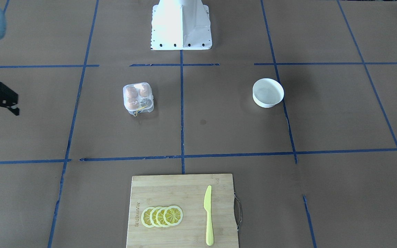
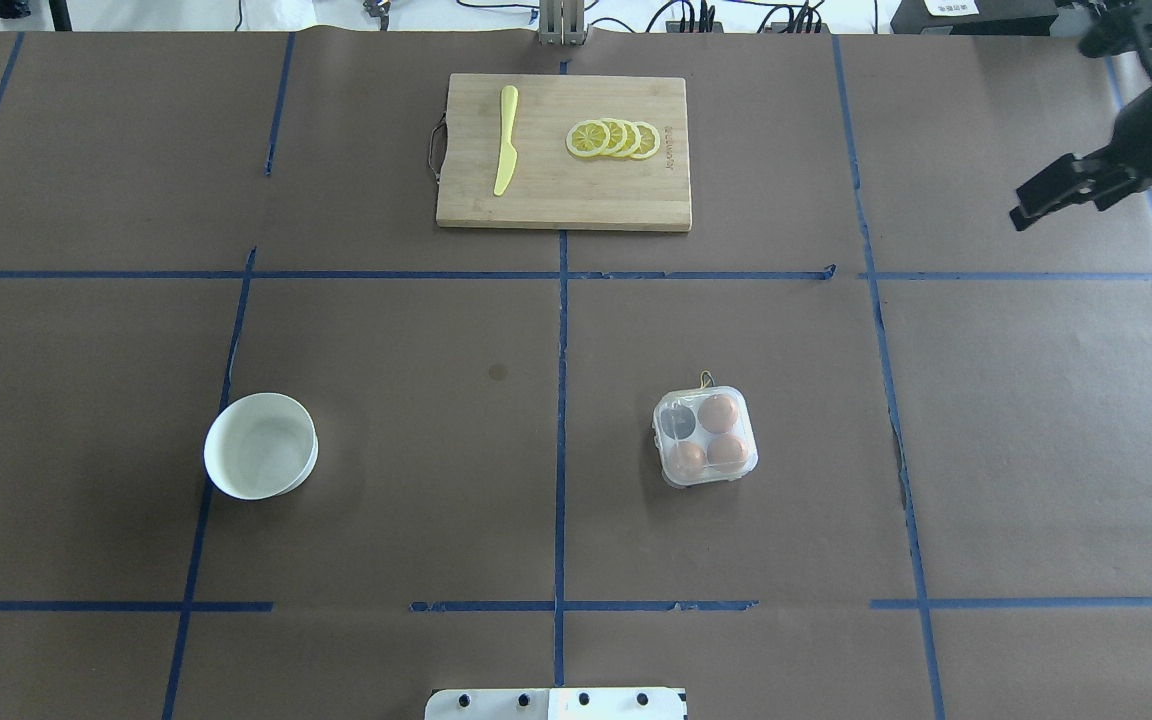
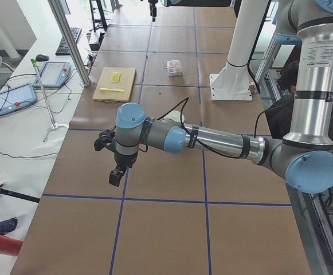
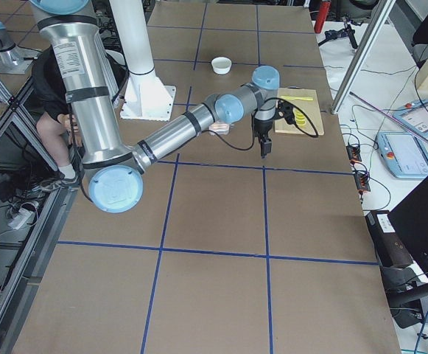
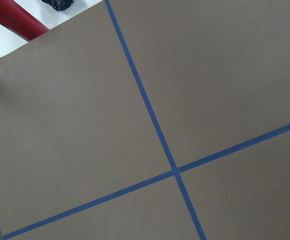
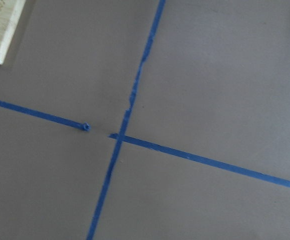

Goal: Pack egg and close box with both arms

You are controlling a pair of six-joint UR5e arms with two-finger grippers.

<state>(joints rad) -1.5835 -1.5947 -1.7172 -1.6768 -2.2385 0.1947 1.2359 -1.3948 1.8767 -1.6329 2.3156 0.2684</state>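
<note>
On the right half of the bench, roughly midway between the robot's edge and the far edge: a small clear box (image 2: 704,437), lid seemingly down over its four cups, a thin yellow band (image 1: 140,109) poking out on the side toward the far edge. Inside, three brown eggs (image 2: 718,411) in three of the cups; the fourth cup dark, contents unclear. No telling which of the three is the one to be packed. Raised above the right half, between the board's corner and the right end, nearer the far edge than the box and well apart from it: the right gripper (image 2: 1061,203), black fingers spread, holding nothing, at the end of the right arm (image 4: 171,136) reaching out over the bench. Toward the left end, past the bowl and well away from the box: the left gripper (image 3: 116,175), pointing down above the paper; wide or narrow, cannot tell from this side view alone. Behind it, the left arm (image 3: 223,142), low and nearly level. On the left half, about level with the box: a round white bowl (image 2: 221,470). At the middle of the far edge: a wooden cutting board (image 2: 556,205) carrying a row of overlapping lemon slices (image 2: 615,139) and, apart from them, a yellow-green knife (image 2: 505,140). Under both wrist cameras, only brown paper (image 5: 224,60) crossed by blue tape lines (image 5: 145,105), plus a corner of the board at the upper left of the right wrist's view and, beyond the paper's edge at the upper left of the left wrist's view, a red cylinder and a dark object.
</note>
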